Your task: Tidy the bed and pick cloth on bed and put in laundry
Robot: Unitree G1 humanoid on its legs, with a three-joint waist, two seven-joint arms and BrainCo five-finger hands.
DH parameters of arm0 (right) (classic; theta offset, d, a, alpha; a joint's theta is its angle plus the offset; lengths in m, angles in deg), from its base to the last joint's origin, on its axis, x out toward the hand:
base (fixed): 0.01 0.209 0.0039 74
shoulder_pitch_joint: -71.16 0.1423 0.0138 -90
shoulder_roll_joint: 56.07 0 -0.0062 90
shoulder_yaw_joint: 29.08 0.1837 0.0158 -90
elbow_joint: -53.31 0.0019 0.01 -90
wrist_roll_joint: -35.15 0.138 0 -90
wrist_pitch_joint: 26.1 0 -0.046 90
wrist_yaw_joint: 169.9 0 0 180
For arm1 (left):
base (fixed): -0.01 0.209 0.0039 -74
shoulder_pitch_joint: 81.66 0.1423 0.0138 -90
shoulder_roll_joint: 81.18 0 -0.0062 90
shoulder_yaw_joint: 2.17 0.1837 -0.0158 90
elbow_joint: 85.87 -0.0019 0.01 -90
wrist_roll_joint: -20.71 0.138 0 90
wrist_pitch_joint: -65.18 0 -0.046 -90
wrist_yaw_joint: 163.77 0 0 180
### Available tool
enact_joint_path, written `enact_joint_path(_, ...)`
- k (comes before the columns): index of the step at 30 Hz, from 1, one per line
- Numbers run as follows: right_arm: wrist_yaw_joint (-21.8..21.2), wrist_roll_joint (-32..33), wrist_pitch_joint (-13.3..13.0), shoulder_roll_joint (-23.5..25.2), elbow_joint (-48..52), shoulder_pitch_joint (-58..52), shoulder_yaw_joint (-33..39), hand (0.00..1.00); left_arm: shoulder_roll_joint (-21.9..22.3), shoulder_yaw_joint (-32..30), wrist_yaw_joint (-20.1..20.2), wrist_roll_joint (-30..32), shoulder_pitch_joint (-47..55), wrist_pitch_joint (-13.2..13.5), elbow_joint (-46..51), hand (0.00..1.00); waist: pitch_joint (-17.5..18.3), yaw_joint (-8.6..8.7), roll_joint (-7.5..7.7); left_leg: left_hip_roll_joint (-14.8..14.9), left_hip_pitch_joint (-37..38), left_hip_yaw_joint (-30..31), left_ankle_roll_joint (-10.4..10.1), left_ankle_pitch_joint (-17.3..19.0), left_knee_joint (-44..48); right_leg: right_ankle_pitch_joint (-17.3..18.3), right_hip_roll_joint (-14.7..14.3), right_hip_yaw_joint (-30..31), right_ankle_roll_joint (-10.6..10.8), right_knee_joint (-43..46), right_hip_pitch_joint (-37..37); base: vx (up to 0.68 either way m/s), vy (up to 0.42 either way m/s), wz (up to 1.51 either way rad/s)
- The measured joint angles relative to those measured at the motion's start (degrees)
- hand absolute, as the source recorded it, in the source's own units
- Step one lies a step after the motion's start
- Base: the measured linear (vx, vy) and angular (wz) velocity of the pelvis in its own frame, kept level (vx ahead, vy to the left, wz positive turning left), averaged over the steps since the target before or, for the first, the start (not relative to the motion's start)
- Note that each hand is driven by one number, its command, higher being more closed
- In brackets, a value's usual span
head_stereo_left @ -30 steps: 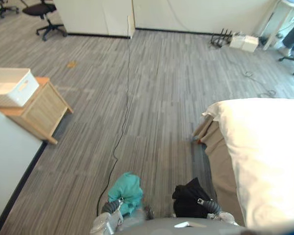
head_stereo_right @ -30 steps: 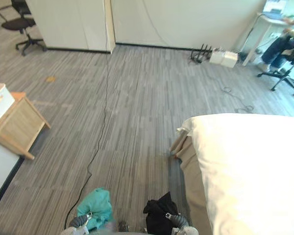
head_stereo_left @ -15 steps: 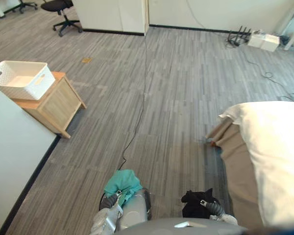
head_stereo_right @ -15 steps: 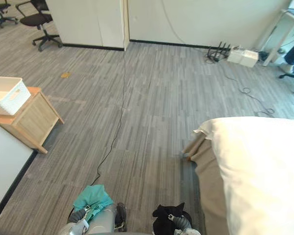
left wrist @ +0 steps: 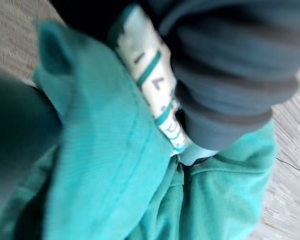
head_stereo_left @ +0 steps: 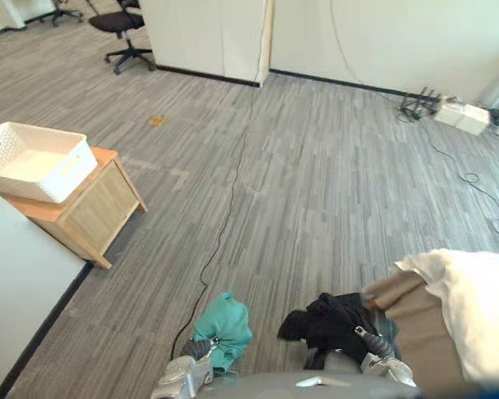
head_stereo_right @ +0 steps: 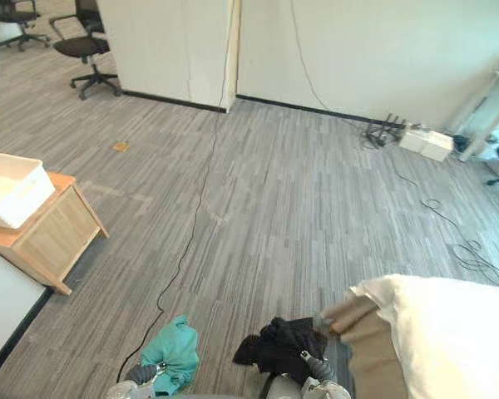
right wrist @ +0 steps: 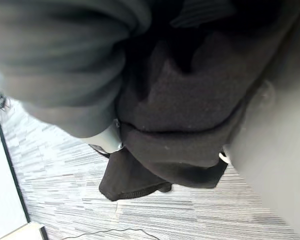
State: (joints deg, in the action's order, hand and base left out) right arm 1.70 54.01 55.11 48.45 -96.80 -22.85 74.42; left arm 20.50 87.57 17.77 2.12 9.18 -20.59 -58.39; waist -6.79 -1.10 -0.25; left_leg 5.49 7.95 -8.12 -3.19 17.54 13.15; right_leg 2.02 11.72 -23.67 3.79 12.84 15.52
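A teal cloth (head_stereo_left: 223,328) hangs bunched from my left hand (head_stereo_left: 201,349) low in the eye views; in the left wrist view the teal cloth (left wrist: 115,165) wraps the hand. My right hand (head_stereo_left: 374,342) carries a black cloth (head_stereo_left: 333,320), and the right wrist view has that black cloth (right wrist: 180,130) gripped close under the dark cover. Both cloths are off the floor. A white laundry basket (head_stereo_left: 33,158) stands on a small wooden cabinet (head_stereo_left: 91,208) at the left. The bed's corner (head_stereo_left: 482,291), white cover over a beige sheet (head_stereo_left: 412,328), lies at the lower right.
Grey carpet floor (head_stereo_left: 316,183) stretches between me and the cabinet. A white wall panel (head_stereo_left: 8,283) runs along the near left. An office chair (head_stereo_left: 121,29) stands at the far left, and a white box and a black rack-like thing with cables (head_stereo_left: 449,112) lie by the far wall.
The camera has swung left, so the bed has slid to the lower right corner and the basket shows fully. The black cloth sits higher and further forward in my right hand.
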Motion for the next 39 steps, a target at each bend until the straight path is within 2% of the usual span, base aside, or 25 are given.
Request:
enact_joint_path(2, 0.43, -0.01, -0.36, 0.05, -0.01, -0.05, -1.99, 1.00, 0.07, -0.44, -0.12, 0.03, 0.04, 0.32, -0.02, 1.00, -0.36, 0.04, 0.89, 0.90, 1.99, 0.87, -2.28, 1.98, 0.71, -4.10, -0.42, 3.04, -0.76, -3.40, -0.48, 0.63, -0.437, 0.53)
enact_joint_path(3, 1.17, 0.03, -0.33, -1.54, 0.04, 0.65, -2.77, 1.00, 1.87, -1.14, -0.56, 0.13, -0.08, 0.43, -0.55, 1.00, -0.59, -0.02, -0.98, 4.36, 3.63, 1.66, -3.32, 3.60, 2.89, -4.65, -2.31, 2.48, -4.23, 3.00, -0.40, 0.64, -0.487, 0.36)
enact_joint_path(6, 2.31, 0.06, -0.17, -1.78, -0.20, 1.60, -2.90, 1.00, 3.03, -3.01, -0.97, 1.29, 0.37, 1.61, 0.52, 1.00, -0.79, -0.09, -1.45, 7.16, 2.00, 3.32, -2.44, 0.11, 11.46, 4.37, -2.42, 1.18, -6.20, 13.09, 0.45, 0.45, -0.377, 0.19)
enact_joint_path(7, 2.45, 0.06, 0.19, -1.93, -0.40, 1.75, -2.90, 1.00, 3.37, -4.78, -1.23, 1.43, 0.51, 1.82, 0.60, 1.00, -0.64, -0.15, -1.75, 8.16, -0.14, 4.86, -1.59, -1.97, 17.48, 7.14, -2.89, 0.61, -6.80, 14.91, -0.31, 0.52, -0.443, 0.07)
enact_joint_path(8, 2.48, -0.05, 0.98, -2.28, -0.63, 2.02, -2.89, 1.00, 3.79, -6.93, -1.71, 1.83, 0.79, 2.12, 0.61, 1.00, -0.40, 0.00, -2.28, 9.63, -5.39, 7.91, -0.11, -6.95, 27.89, 9.55, -4.61, -0.14, -7.12, 14.94, -2.19, 0.40, -0.325, 0.07)
enact_joint_path(10, 2.29, -0.32, 1.36, -2.99, -1.82, 2.53, -3.28, 1.00, 4.20, -9.03, -1.75, 1.88, 1.17, 3.26, 0.84, 1.00, -0.63, -0.20, -3.59, 11.37, -12.48, 12.04, -0.59, -9.43, 43.89, 11.66, -8.00, -0.29, -7.58, 12.22, -6.92, 0.51, -0.337, -0.02)
enact_joint_path(11, 1.92, -1.34, 1.85, -3.39, -3.04, 3.56, -4.31, 1.00, 3.95, -9.58, -1.84, 2.13, 1.82, 4.01, 1.60, 1.00, -1.19, -0.87, -3.66, 10.80, -15.85, 12.57, -0.85, -9.09, 50.02, 12.51, -9.61, -0.15, -7.91, 9.57, -11.22, 0.44, -0.254, -0.10)
enact_joint_path(13, 1.39, -2.34, 2.20, -3.44, -4.24, 3.54, -5.75, 1.00, 3.89, -9.83, -1.90, 2.32, 2.62, 5.19, 2.67, 1.00, -1.52, -1.99, -2.75, 7.79, -20.01, 12.78, -1.11, -8.71, 52.46, 13.52, -10.43, 0.25, -8.05, 5.85, -16.23, 0.41, -0.187, -0.16)
enact_joint_path(14, 0.01, -2.67, 2.09, -3.30, -5.01, 3.61, -6.91, 1.00, 3.83, -9.95, -1.90, 1.88, 3.31, 6.62, 3.04, 1.00, -1.64, -3.28, -2.21, 4.33, -24.31, 11.58, -0.82, -7.40, 50.72, 13.66, -10.80, 0.77, -7.97, 2.06, -19.87, 0.47, -0.168, -0.25)
enact_joint_path(15, -0.63, -2.73, 2.07, -3.14, -5.02, 3.85, -7.13, 1.00, 4.13, -9.91, -1.95, 1.70, 3.47, 7.15, 3.42, 1.00, -1.78, -3.50, -2.15, 3.28, -25.97, 10.64, -0.61, -6.67, 49.18, 13.04, -10.96, 0.97, -7.29, 0.81, -21.13, 0.48, -0.100, -0.36)
enact_joint_path(18, -2.01, -2.98, 1.96, -1.05, -4.49, 4.99, -7.40, 1.00, 4.60, -9.93, -1.93, -0.67, 3.45, 8.59, 4.51, 1.00, -2.36, -4.85, -1.51, 1.15, -28.79, 0.10, 0.79, -4.84, 27.52, 12.46, -10.79, 1.07, -5.43, -4.53, -27.16, 0.51, 0.021, -0.32)
enact_joint_path(20, -2.64, -4.86, 0.75, 0.50, -3.90, 4.61, -8.47, 1.00, 4.10, -9.69, -1.92, -1.58, 3.43, 8.67, 4.50, 1.00, -2.70, -4.61, -0.74, 0.11, -27.65, -9.48, 4.29, -12.91, 7.11, 14.15, -9.82, -1.24, -1.85, -6.58, -31.93, 0.60, 0.067, 0.08)
enact_joint_path(21, -2.65, -5.01, 0.68, 0.83, -3.90, 4.28, -8.65, 1.00, 4.03, -9.64, -1.93, -1.84, 3.42, 8.52, 4.50, 1.00, -2.85, -4.62, -0.51, 0.00, -27.22, -11.31, 6.79, -16.54, 4.75, 14.82, -9.59, -1.78, -0.70, -6.61, -33.43, 0.61, 0.109, 0.36)
enact_joint_path(22, -2.54, -5.04, 0.59, 1.50, -3.95, 4.05, -9.54, 1.00, 2.99, -9.82, -1.87, -1.99, 3.28, 8.34, 4.51, 1.00, -2.83, -5.18, 1.19, -2.09, -25.78, -13.51, 12.30, -18.62, 4.49, 15.65, -7.86, -2.48, 1.24, -6.56, -36.08, 0.51, 0.096, 0.43)
enact_joint_path(24, -2.64, -5.01, 0.53, 2.68, -3.29, 4.54, -9.81, 1.00, 2.05, -9.35, -1.93, -1.95, 2.88, 7.45, 4.56, 1.00, -1.80, -5.28, 2.97, -4.18, -25.31, -13.16, 13.85, -15.98, 5.13, 12.29, -5.86, -3.45, 2.56, -5.64, -36.02, 0.74, 0.177, 0.40)
enact_joint_path(25, -2.62, -5.04, 0.68, 2.69, -2.51, 5.49, -9.68, 1.00, 2.04, -9.31, -2.05, -2.03, 2.61, 6.92, 4.54, 1.00, -1.77, -6.17, 2.98, -4.36, -25.07, -13.17, 14.75, -14.13, 6.42, 9.18, -5.68, -2.48, 1.73, -4.90, -36.03, 0.59, 0.168, 0.20)
enact_joint_path(27, -2.60, -6.35, 2.05, 3.23, -1.45, 6.82, -9.34, 1.00, 1.86, -8.56, -2.36, -1.95, 2.53, 5.88, 4.60, 1.00, -1.72, -6.47, 2.96, -5.36, -23.39, -13.14, 15.93, -12.32, 7.37, 4.60, -4.42, -0.74, 2.38, -0.18, -35.50, 0.49, 0.177, 0.24)
enact_joint_path(28, -2.78, -7.86, 2.44, 3.26, -1.60, 7.00, -8.59, 1.00, 2.02, -7.54, -2.89, -1.81, 2.59, 5.62, 4.24, 1.00, -1.34, -6.63, 2.38, -6.20, -20.19, -11.57, 14.07, -9.77, 5.56, 1.89, -2.77, 0.76, 3.59, 9.32, -32.59, 0.65, 0.253, 0.51)
enact_joint_path(29, -2.81, -8.98, 2.65, 3.46, -2.02, 6.73, -7.28, 1.00, 1.53, -5.81, -3.16, -0.32, 2.60, 5.53, 3.71, 1.00, -1.09, -6.25, 2.20, -7.68, -17.03, -9.20, 12.56, -7.72, 3.57, -3.44, -0.12, 3.09, 2.53, 22.92, -27.61, 0.44, 0.175, 0.53)
enact_joint_path(31, -2.92, -9.58, 2.59, 2.95, -2.69, 5.48, -6.76, 1.00, 1.13, -4.32, -3.55, 1.08, 2.60, 5.68, 3.59, 1.00, -1.17, -5.76, 2.16, -9.80, -11.72, -6.21, 10.94, -5.97, 1.23, -3.40, 3.40, 6.07, 1.81, 41.73, -18.78, 0.37, 0.110, 0.74)
enact_joint_path(33, -2.70, -10.04, 2.26, 2.45, -1.36, 3.72, -7.27, 1.00, 1.49, -3.89, -4.51, 1.86, 2.65, 5.90, 2.48, 1.00, -0.94, -5.23, 1.26, -10.30, -7.20, -3.83, 10.81, -5.67, -0.64, -1.26, 4.68, 6.97, 0.97, 48.77, -12.60, 0.37, 0.088, 0.77)
enact_joint_path(34, -2.52, -10.01, 1.66, 2.69, -0.10, 2.90, -7.38, 1.00, 1.45, -3.71, -4.66, 1.89, 2.68, 5.97, 2.12, 1.00, -0.58, -4.56, 0.86, -10.52, -4.26, -1.45, 10.93, -5.50, -2.06, 0.78, 4.48, 7.20, -0.36, 49.37, -8.42, 0.49, 0.062, 1.25)
enact_joint_path(35, -1.88, -9.93, 0.72, 3.07, 1.10, 2.49, -7.42, 1.00, 1.11, -2.97, -4.65, 1.82, 2.34, 6.01, 1.99, 1.00, -0.35, -3.74, 1.22, -10.66, -1.22, 2.34, 10.88, -5.48, -3.70, 4.45, 4.00, 7.10, -0.11, 45.58, -4.14, 0.40, 0.006, 1.33)
enact_joint_path(36, -1.43, -9.87, 0.26, 3.09, 1.53, 2.30, -7.30, 1.00, 0.97, -2.10, -4.64, 1.81, 2.14, 6.03, 1.98, 1.00, -0.39, -3.61, 1.23, -10.61, -0.24, 4.11, 10.68, -5.36, -4.32, 5.81, 3.80, 7.03, 0.29, 42.35, -3.21, 0.56, -0.081, 1.67)
enact_joint_path(39, 0.43, -8.77, -0.70, 3.05, 1.79, 2.29, -7.13, 1.00, 1.34, -1.48, -4.42, 1.76, 0.98, 5.96, 2.02, 1.00, -0.34, -2.64, 1.21, -10.42, 1.38, 11.54, 8.25, -3.52, -4.62, 5.78, 2.65, 6.85, 1.24, 17.01, -1.81, 0.38, -0.153, 1.40)
